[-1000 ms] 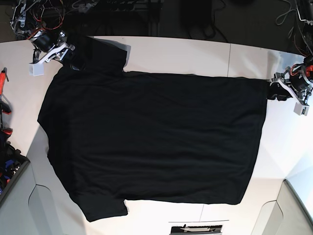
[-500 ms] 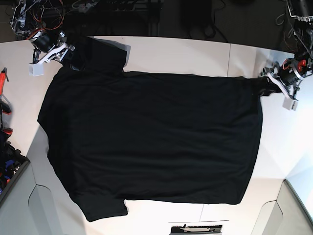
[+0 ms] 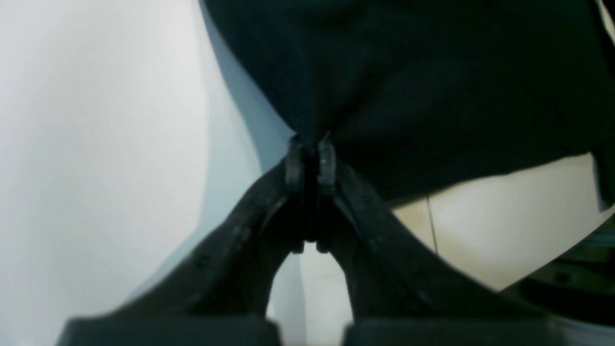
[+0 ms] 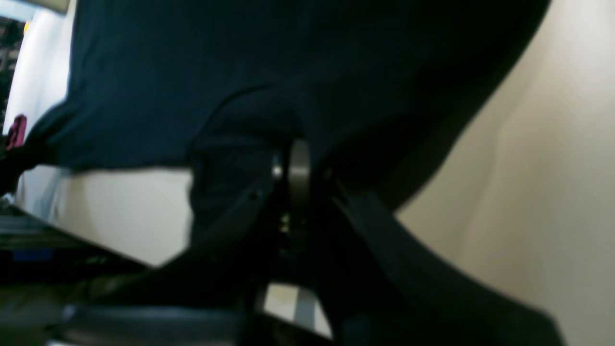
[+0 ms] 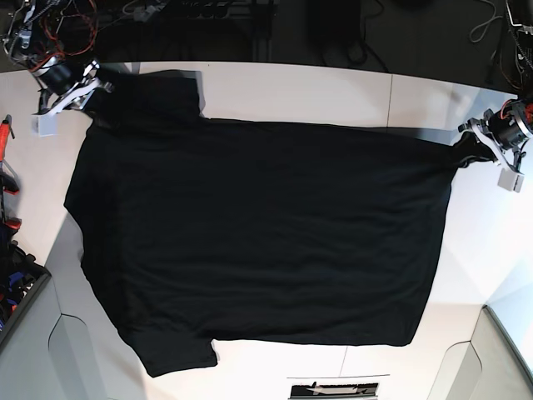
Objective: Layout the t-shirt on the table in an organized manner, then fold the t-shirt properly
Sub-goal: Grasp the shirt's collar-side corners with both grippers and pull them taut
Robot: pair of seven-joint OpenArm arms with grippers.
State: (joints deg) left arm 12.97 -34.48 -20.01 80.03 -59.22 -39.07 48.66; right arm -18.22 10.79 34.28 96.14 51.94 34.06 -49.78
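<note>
1. Cables and dark equipment crowd the strip beyond the table, behind both arms; red-handled tools lie off the table's edge, below the right gripper in the base view.
2. Nothing stands between either gripper and the cloth.
3. The t-shirt lies spread flat, plain black side up, stretched between the two grippers across most of the tabletop.
4. The right gripper is clamped on the t-shirt at a sleeve corner; in its wrist view black fabric fans away from the pinched tips.
5. The left gripper is clenched on the shirt's opposite corner, the fabric drawn into a taut point at its tips, white table showing on both sides.
</note>
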